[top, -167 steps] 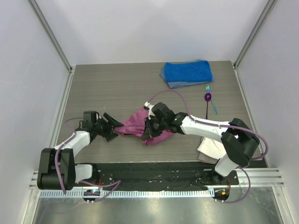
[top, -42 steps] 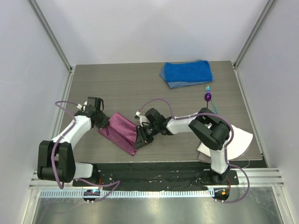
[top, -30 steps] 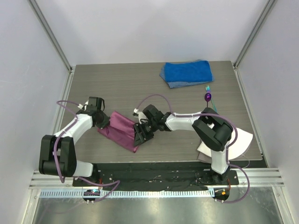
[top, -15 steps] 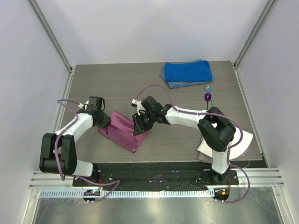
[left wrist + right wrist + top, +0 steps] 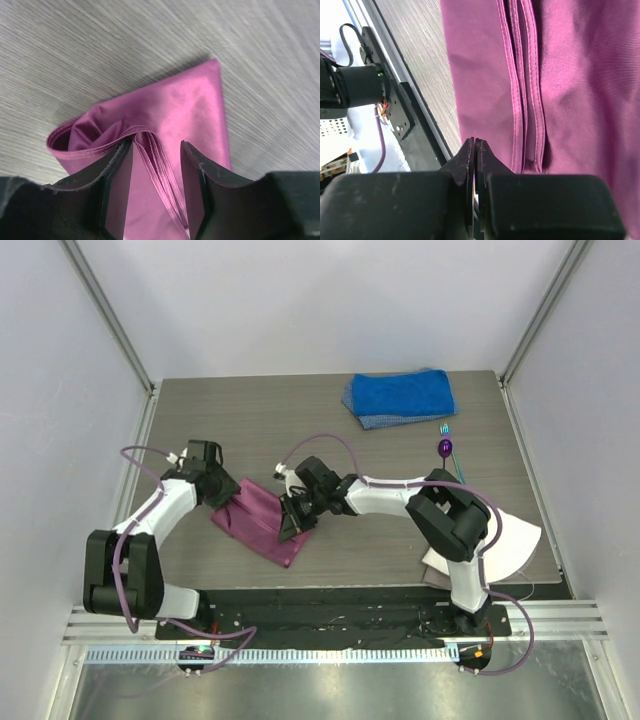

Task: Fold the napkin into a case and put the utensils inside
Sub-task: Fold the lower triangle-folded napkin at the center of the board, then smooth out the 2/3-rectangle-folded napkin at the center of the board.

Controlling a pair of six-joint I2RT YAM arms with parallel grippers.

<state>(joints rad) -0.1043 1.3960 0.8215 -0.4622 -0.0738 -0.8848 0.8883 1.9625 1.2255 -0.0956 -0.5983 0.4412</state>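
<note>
I judge the folding well along but not finished, and the loading not begun. The napkin (image 5: 258,523) lies on the bench (image 5: 250,420) at about 8 o'clock from its middle, doubled into a slanted strip with several hemmed layers stacked along one edge.

My left tool (image 5: 156,150) sits at the strip's 10 o'clock end. Its jaws stand moderately apart, straddling the raised ridge of folded hems without pinching it. My right tool (image 5: 475,145) is over the strip's 3 o'clock side with its jaws pressed together, and I see no cloth caught between them.

The end under the left wrist looks loose and gaping. I reckon the fold needs flattening or one more turn before it will serve as a pocket.

The purple spoon (image 5: 445,448) and teal fork (image 5: 457,468) lie side by side at about 2 o'clock from the napkin, well apart from it, so both are left to fetch and slide in.
</note>
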